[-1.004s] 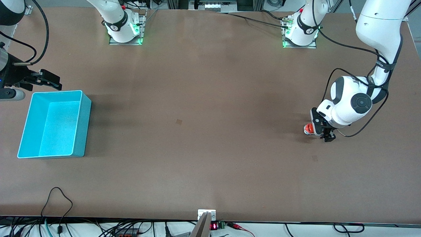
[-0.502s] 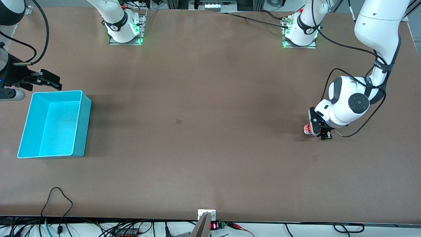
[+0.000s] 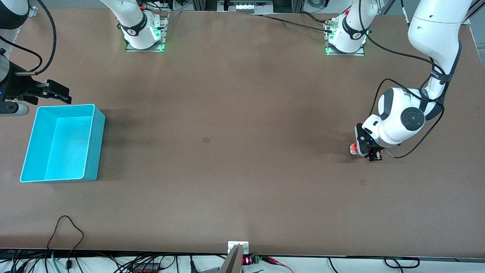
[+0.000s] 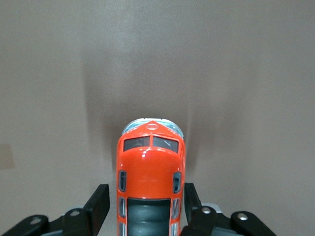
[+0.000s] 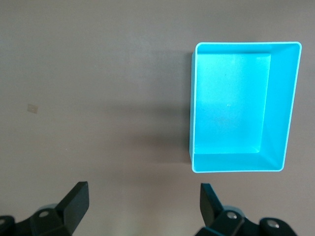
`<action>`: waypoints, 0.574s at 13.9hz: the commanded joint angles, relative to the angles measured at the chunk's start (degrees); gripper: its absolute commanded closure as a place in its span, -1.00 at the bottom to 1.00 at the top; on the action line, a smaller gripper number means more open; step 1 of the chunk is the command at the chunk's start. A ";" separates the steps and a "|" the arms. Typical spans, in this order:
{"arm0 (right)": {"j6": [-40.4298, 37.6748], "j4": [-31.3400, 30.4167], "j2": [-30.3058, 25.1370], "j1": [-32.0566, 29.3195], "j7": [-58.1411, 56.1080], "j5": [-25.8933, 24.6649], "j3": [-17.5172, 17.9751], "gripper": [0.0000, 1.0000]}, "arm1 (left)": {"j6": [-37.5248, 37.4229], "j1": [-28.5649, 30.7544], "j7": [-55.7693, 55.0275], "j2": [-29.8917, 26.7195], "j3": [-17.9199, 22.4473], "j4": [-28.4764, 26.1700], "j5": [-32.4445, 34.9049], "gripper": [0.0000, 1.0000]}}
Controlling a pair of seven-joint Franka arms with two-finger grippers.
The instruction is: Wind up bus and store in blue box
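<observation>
From the front, the blue box [image 3: 62,143] sat with nothing in it at the right arm's end of the table, the right gripper [image 3: 51,92] waiting in the air just beside it, while at the left arm's end the left gripper [image 3: 369,151] was down at the table around the bus [image 3: 354,148]. The left wrist view showed the orange bus [image 4: 150,184], with dark roof windows and a pale front end, not yet pinched between the two fingers [image 4: 96,204]. In the right wrist view the box [image 5: 241,106] held nothing, and the right gripper [image 5: 142,197] stood spread wide.
</observation>
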 commanded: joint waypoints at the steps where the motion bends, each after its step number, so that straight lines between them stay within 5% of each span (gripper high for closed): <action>1: -0.78 0.53 -0.21 -0.38 -0.05 0.74 0.22 -1.00 | 0.39 0.40 0.85 -0.08 -0.23 0.26 1.05 -0.28; 8: -0.87 0.53 -0.21 -0.38 -0.05 0.74 0.22 -1.00 | 0.57 0.75 0.06 0.01 -0.23 0.26 0.70 0.16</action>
